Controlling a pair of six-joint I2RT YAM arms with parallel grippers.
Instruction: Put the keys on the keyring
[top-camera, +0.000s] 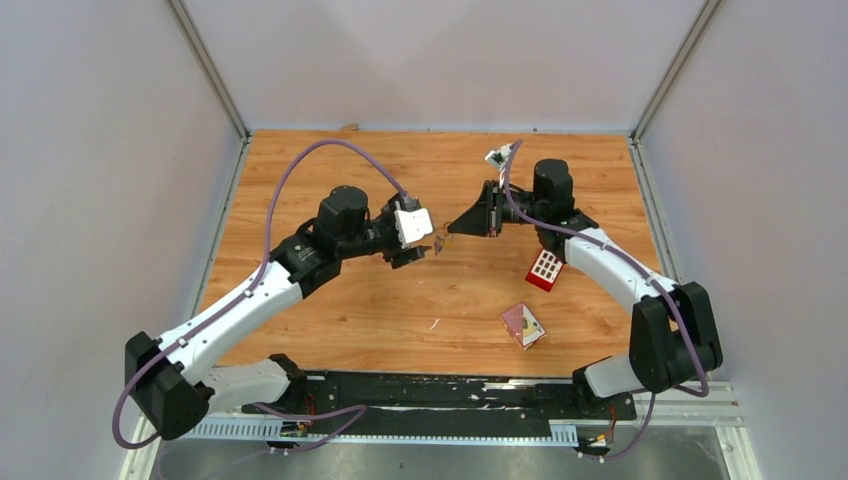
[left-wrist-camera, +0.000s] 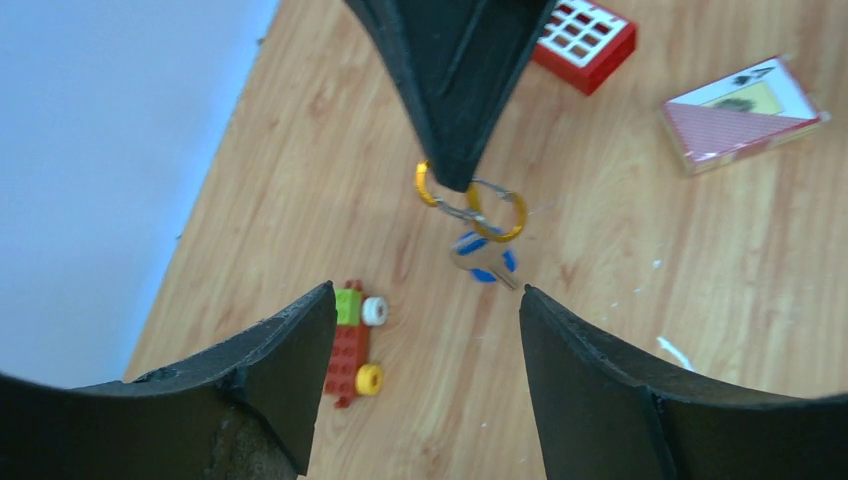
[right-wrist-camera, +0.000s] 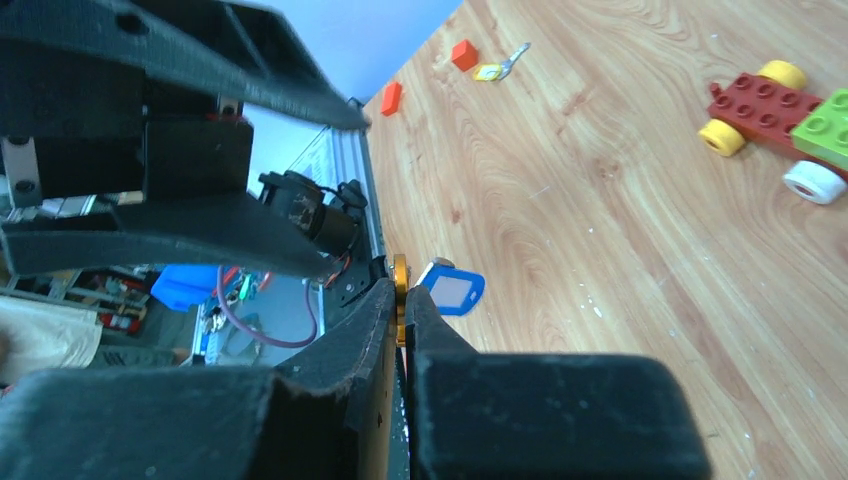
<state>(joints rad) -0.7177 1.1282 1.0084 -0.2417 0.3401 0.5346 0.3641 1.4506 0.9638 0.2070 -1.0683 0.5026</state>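
My right gripper (right-wrist-camera: 402, 300) is shut on the gold keyring (right-wrist-camera: 400, 280), holding it above the table. In the left wrist view the keyring (left-wrist-camera: 500, 215) shows just under the right gripper's black fingertips (left-wrist-camera: 455, 150). The blue-headed key (left-wrist-camera: 485, 262) hangs from the ring, also visible as the blue key (right-wrist-camera: 452, 290) beside the pinched ring. My left gripper (left-wrist-camera: 425, 305) stands open just short of the key, with nothing between its fingers (left-wrist-camera: 300, 340). The yellow-headed key (right-wrist-camera: 497, 70) lies flat on the wood, far from both grippers. From above, the left gripper (top-camera: 425, 250) and right gripper (top-camera: 450, 232) meet tip to tip at mid-table.
A red-and-green toy car (left-wrist-camera: 350, 345) lies on the table below the left gripper. A red block with white squares (top-camera: 545, 270) and a card box (top-camera: 523, 325) lie to the right. Two small orange blocks (right-wrist-camera: 462, 55) sit near the yellow key.
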